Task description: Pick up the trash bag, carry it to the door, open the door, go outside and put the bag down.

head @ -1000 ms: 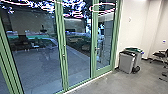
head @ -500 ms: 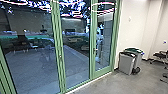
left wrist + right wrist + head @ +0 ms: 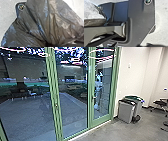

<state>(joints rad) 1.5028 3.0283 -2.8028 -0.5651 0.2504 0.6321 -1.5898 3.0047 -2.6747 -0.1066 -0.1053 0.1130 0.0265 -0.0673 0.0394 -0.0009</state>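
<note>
Trash bag [image 3: 41,21], gathered neck between left jaws — clamped, right jaws — can't tell

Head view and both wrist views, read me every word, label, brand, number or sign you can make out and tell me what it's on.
None can be read.
Trash bag: no lettering to be seen.
Green-framed door: no readable sign.
Gray bin: no readable label.
Blue patch by the green lid: too small to tell whether it bears text.

driven forward, nearer the green-framed door [image 3: 100,120]
</note>
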